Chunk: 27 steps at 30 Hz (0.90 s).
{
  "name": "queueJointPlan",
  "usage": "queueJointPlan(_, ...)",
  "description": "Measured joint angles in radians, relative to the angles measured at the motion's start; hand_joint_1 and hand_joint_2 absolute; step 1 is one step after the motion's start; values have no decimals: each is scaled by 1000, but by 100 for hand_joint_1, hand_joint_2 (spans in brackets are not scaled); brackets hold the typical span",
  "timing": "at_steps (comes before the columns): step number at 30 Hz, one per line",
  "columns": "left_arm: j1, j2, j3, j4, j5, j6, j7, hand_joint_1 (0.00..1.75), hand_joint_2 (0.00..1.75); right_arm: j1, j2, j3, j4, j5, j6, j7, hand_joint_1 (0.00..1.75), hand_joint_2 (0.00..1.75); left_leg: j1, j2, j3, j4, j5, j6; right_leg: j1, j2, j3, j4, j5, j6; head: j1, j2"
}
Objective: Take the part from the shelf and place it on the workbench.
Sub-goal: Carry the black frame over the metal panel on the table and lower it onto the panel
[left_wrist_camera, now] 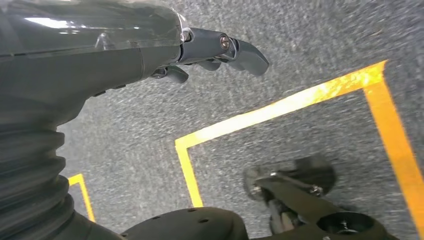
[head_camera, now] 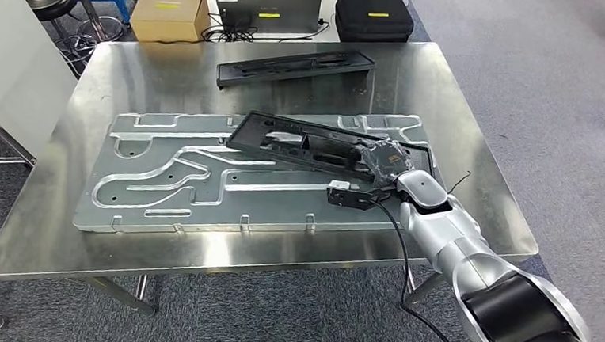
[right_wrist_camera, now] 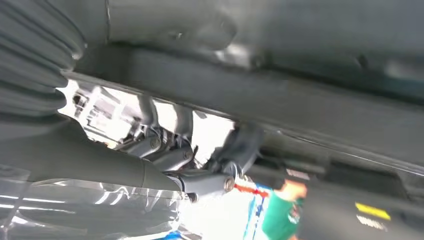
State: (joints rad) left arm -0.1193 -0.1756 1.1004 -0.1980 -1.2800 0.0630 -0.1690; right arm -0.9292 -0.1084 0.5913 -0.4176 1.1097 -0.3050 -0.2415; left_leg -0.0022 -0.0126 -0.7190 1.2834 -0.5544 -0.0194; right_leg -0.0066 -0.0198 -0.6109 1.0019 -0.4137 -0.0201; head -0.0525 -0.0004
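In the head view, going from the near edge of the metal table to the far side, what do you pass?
Large grooved aluminium plate → black part held in the right hand → second black part → cardboard box.

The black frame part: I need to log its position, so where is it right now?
In the head view the black frame part sits right of centre on the workbench, tilted over the grooved metal plate, its right end held by the right hand.

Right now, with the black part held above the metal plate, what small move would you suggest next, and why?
Probably lower the right hand a little. It grips the near end of the black part, which appears tilted over the grooved metal plate on the workbench, so easing it down before letting go seems safest.
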Motion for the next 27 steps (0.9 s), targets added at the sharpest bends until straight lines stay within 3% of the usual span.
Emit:
queueJointPlan(1,-1,1,0,0,0,-1,-1,0,175,4,-1,0,4,0,0,0,0,0,3,1,9,-13,17,-4,-2,1,0,2,-1,2,0,0)
queueJointPlan(3,1,3,0,0,-1,-3,0,0,175,7,-2,0,8,1,-1,-1,0,0,11,2,67,-126,77,-11,-7,4,0,10,-6,10,0,0)
queueJointPlan(5,5,3,0,0,-1,-5,0,0,87,7,-4,0,12,1,-1,-1,0,0,13,0,116,-227,106,-6,-7,9,-5,22,-11,23,0,0)
queueJointPlan(7,8,2,1,0,5,-9,-3,0,0,6,-6,0,15,1,-1,-1,0,0,9,-2,125,-249,104,13,-5,11,-11,27,-9,36,0,0)
queueJointPlan(10,14,-5,5,0,13,-10,-7,0,0,6,-6,0,19,4,-1,-3,0,0,9,-1,123,-252,110,37,-8,12,-20,45,-24,49,0,0)
queueJointPlan(11,15,-7,5,0,13,-9,-6,0,0,5,-5,0,19,7,-2,-4,0,0,10,1,123,-254,112,43,-8,12,-36,81,-47,53,0,0)
queueJointPlan(14,16,-12,11,1,19,-6,3,0,0,4,5,0,21,19,-10,-1,0,0,8,3,121,-254,114,51,-8,13,-122,268,-134,56,0,0)
queueJointPlan(15,17,-12,15,1,22,-2,10,0,0,3,10,0,21,23,-15,0,0,0,6,4,120,-253,115,53,-8,13,-140,305,-142,55,0,0)
queueJointPlan(16,19,-12,19,1,23,2,16,0,0,0,15,-1,19,26,-20,1,0,0,5,4,120,-252,116,53,-7,14,-139,304,-132,51,0,0)
queueJointPlan(17,20,-12,21,1,23,7,23,0,0,-7,19,-4,14,29,-23,0,0,0,3,4,121,-251,117,54,-6,14,-118,263,-105,46,0,0)
queueJointPlan(20,23,-13,22,1,23,17,34,0,0,-55,26,-21,-28,35,-18,-3,0,0,-6,6,117,-248,119,50,3,18,-27,73,-23,25,0,0)
queueJointPlan(21,23,-14,22,1,23,19,35,0,0,-74,28,-30,-49,34,-9,-5,0,0,-7,9,114,-248,120,46,7,20,-16,44,-15,21,0,0)
queueJointPlan(24,29,-14,25,2,23,19,38,0,0,-107,29,-69,-148,15,49,-11,0,0,-5,15,110,-247,121,30,7,26,-19,28,-5,14,0,0)
queueJointPlan(25,32,-13,26,2,23,18,38,0,0,-111,29,-87,-193,4,76,-11,0,0,-5,16,105,-235,107,25,3,28,-19,21,3,10,0,0)
queueJointPlan(27,38,-13,28,2,23,17,38,0,0,-115,29,-122,-281,-16,120,-9,0,0,-2,16,78,-157,41,15,-5,34,-25,11,18,3,0,0)
